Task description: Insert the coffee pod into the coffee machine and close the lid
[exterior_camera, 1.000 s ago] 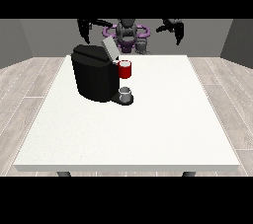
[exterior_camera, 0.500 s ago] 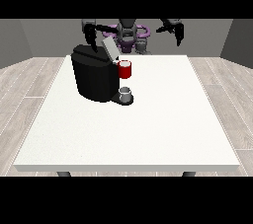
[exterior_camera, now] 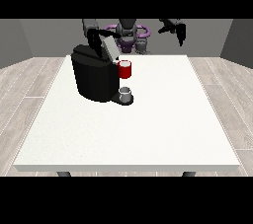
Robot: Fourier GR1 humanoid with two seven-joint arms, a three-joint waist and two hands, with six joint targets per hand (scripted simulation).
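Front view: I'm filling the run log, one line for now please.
hand at the view's left: above coffee machine | hand at the view's right: raised | lid: open

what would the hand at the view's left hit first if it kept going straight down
Most likely the top of the coffee machine: the hand at the view's left sits just above its rear edge. Depth is unclear, so it could pass behind.

robot hand [exterior_camera: 94, 38] above coffee machine [exterior_camera: 95, 74], fingers too small
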